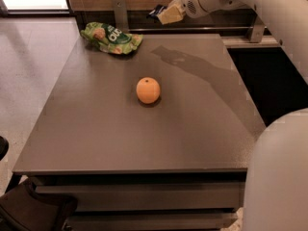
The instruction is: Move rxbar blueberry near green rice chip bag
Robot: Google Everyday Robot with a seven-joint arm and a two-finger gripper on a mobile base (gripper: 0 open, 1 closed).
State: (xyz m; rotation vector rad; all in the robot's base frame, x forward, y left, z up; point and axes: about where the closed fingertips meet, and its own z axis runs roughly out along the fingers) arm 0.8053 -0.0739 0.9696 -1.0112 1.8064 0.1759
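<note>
The green rice chip bag (pixel 111 37) lies at the table's far left corner. My gripper (pixel 163 13) hangs in the air above the table's far edge, to the right of the bag, and is shut on the rxbar blueberry (pixel 155 11), a small dark navy wrapper that sticks out at the left of the fingers. The bar is well above the tabletop and about a bag's width from the bag.
An orange (pixel 147 90) sits near the middle of the grey table (pixel 96 134). My white arm (pixel 269 13) reaches in from the right, and its shadow falls across the table's right half. A metal rail post (pixel 120 12) stands behind the bag.
</note>
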